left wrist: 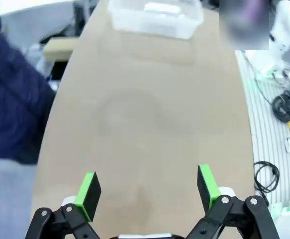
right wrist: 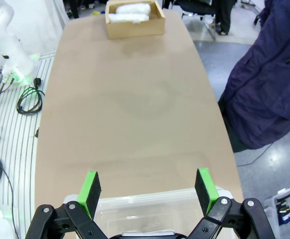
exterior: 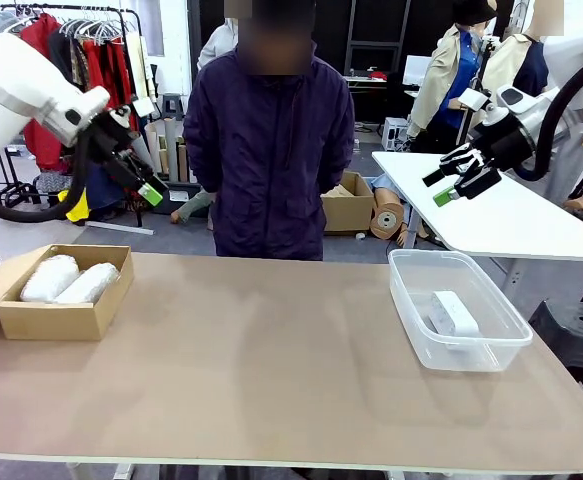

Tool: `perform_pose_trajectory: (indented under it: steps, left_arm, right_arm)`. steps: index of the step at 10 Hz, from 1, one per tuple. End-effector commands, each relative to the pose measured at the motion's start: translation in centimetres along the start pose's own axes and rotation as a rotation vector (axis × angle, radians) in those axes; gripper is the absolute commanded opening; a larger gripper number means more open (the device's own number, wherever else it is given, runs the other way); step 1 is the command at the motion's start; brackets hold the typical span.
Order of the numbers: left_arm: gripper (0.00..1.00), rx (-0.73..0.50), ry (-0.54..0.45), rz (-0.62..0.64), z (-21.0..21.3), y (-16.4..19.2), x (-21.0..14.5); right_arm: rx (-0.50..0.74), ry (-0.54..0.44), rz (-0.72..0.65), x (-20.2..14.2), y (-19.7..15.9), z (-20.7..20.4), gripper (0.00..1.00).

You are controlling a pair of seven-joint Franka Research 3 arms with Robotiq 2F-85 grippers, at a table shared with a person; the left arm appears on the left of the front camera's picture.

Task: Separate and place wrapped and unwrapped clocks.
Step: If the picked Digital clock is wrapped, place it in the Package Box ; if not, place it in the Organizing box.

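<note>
Sorting looks done: two wrapped clocks [exterior: 69,280] lie side by side in the cardboard box [exterior: 56,318] at the tabletop's left edge, bare clock [exterior: 453,312] in the clear bin [exterior: 458,355] near the right edge. Risk seems low; a descending arm could clip a bin wall or box flap. Left gripper [exterior: 149,190] and right gripper [exterior: 453,180] both hang above the tabletop [exterior: 261,360], fully spread, holding and touching nothing.

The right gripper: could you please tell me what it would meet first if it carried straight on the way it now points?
Probably the bare tabletop beyond the clear plastic bin directly below the open right gripper, its rim showing between the green pads; depth is uncertain.
</note>
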State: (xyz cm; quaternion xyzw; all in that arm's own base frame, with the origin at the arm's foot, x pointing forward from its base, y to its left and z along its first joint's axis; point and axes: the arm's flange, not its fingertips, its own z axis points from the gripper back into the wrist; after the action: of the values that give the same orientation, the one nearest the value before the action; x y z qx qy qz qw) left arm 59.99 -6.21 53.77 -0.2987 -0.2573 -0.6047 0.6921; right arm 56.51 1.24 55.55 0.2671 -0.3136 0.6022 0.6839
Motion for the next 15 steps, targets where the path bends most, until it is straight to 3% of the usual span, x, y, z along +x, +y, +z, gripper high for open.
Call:
perform_pose_trajectory:
  steps: [1,3,4,5,7,8,9,11,13,15]
  left_arm:
    - [1.00,-0.051,-0.056,-0.109,2.3,-0.1,0.5]
    - [1.00,-0.052,-0.053,-0.190,3.3,-0.6,1.6]
    - [1.00,0.007,-0.084,-0.148,3.6,-0.8,1.7]
    - [1.00,-0.047,-0.031,-0.155,2.9,-0.8,1.9]
    - [1.00,-0.047,-0.031,-0.155,2.9,-0.8,1.9]
    - [1.00,-0.038,-0.040,-0.156,3.2,-0.7,2.0]
    - [1.00,-0.021,-0.119,-0.136,3.2,-1.0,1.4]
    - [1.00,-0.030,-0.111,-0.179,3.7,-1.6,0.5]
    - [1.00,-0.026,0.004,-0.275,4.0,-2.3,-0.4]
    - [1.00,-0.040,0.025,-0.305,3.8,-2.8,-0.8]
  right_arm:
    - [0.001,0.000,0.005,0.1,0.1,0.0,1.00]
    - [0.001,0.000,0.005,0.1,0.1,0.0,1.00]
    - [0.001,0.000,0.005,0.1,0.1,0.0,1.00]
    - [0.001,0.000,0.005,0.1,0.1,0.0,1.00]
    - [0.001,0.000,0.005,0.1,0.1,0.0,1.00]
    - [0.001,0.000,0.005,0.1,0.1,0.0,1.00]
    - [0.001,0.000,0.005,0.1,0.1,0.0,1.00]
    - [0.001,0.000,0.005,0.1,0.1,0.0,1.00]
    - [0.001,0.000,0.005,0.1,0.1,0.0,1.00]
    - [0.001,0.000,0.005,0.1,0.1,0.0,1.00]
